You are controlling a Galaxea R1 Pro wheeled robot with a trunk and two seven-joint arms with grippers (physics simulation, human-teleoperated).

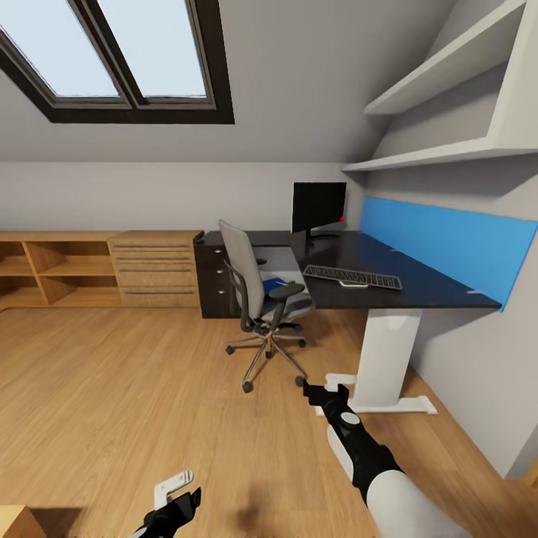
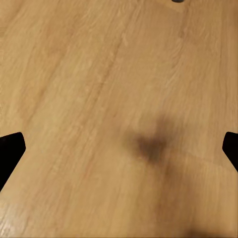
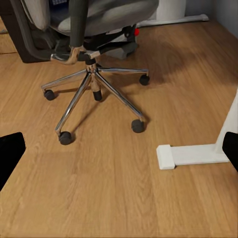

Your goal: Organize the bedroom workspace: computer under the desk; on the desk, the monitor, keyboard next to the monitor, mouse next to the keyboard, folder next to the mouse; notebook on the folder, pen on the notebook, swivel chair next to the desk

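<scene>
- Bedroom: grey walls, sloped ceiling with a dark-framed skylight (image 1: 127, 52), light wood floor (image 1: 112, 403).
- Counter (image 1: 418, 288): black top in the far right corner on a white pedestal leg (image 1: 385, 351), dark drawers (image 1: 217, 284) at its left end.
- Monitor (image 1: 318, 207): upright at the back of the counter, screen dark.
- Keyboard (image 1: 353, 277): flat on the counter in front of the monitor, near the front edge.
- Swivel chair (image 1: 258, 295): on the floor just beside the counter's front, partly under it. Its chrome base (image 3: 91, 87) and casters show in the right wrist view.
- Folder (image 1: 275, 284): blue, lying on the chair seat.
- Left tool (image 1: 177, 502): low over bare floor, fingers spread apart, holding nothing.
- Right tool (image 1: 326, 390): extended toward the chair base, over the floor near the pedestal foot (image 3: 191, 153); fingers spread apart, holding nothing.
- Light wooden shelving and drawer chest (image 1: 153, 267): along the far wall, left of the counter.
</scene>
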